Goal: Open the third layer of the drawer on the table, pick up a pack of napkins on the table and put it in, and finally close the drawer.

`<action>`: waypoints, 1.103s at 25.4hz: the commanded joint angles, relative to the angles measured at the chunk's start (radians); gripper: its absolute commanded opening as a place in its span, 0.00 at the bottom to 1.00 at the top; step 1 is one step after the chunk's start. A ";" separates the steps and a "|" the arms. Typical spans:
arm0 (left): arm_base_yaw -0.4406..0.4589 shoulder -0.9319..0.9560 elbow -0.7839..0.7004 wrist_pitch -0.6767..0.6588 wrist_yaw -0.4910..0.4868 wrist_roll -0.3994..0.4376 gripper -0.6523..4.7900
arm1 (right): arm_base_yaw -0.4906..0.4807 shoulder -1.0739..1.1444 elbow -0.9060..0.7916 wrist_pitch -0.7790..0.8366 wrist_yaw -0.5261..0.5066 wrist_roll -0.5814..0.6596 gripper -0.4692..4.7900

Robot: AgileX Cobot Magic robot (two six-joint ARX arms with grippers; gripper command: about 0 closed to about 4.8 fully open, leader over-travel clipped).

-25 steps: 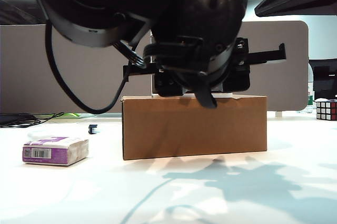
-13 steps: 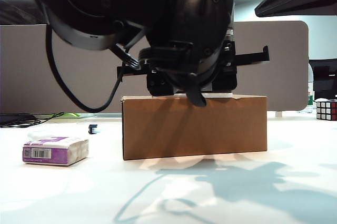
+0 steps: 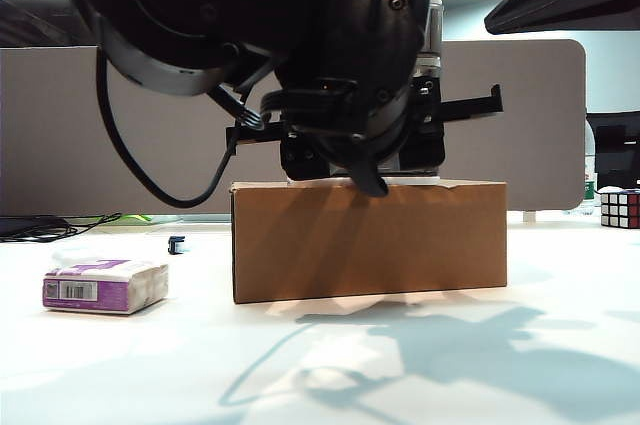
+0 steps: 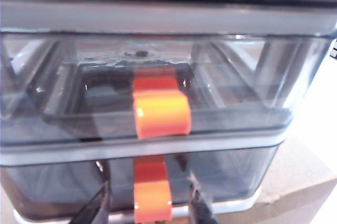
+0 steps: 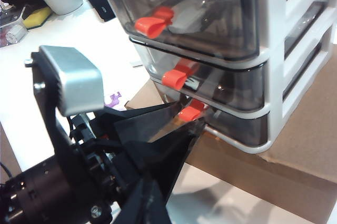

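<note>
Drawer standing on cardboard box, mid table. Three smoky tiers, all shut; contents hard to read through the plastic, only something pale in the top tier.

Third layer lowest, orange handle at 6 o'clock in left wrist view.

Left gripper at that handle, fingers either side, narrow gap; contact with the handle not clear, grip cannot be told.

Right gripper at top right edge of exterior view; its camera looking down on the left arm.

Pack of napkins flat on table, 9 o'clock of the box, well apart, barcode end toward camera.
</note>
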 commanded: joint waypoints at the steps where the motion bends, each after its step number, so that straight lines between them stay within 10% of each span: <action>1: 0.006 0.001 0.007 0.005 0.014 -0.010 0.46 | 0.001 0.000 0.004 0.011 -0.002 -0.006 0.08; 28: 0.017 0.002 0.007 0.003 0.054 -0.019 0.33 | 0.001 -0.001 0.004 0.003 -0.002 -0.006 0.08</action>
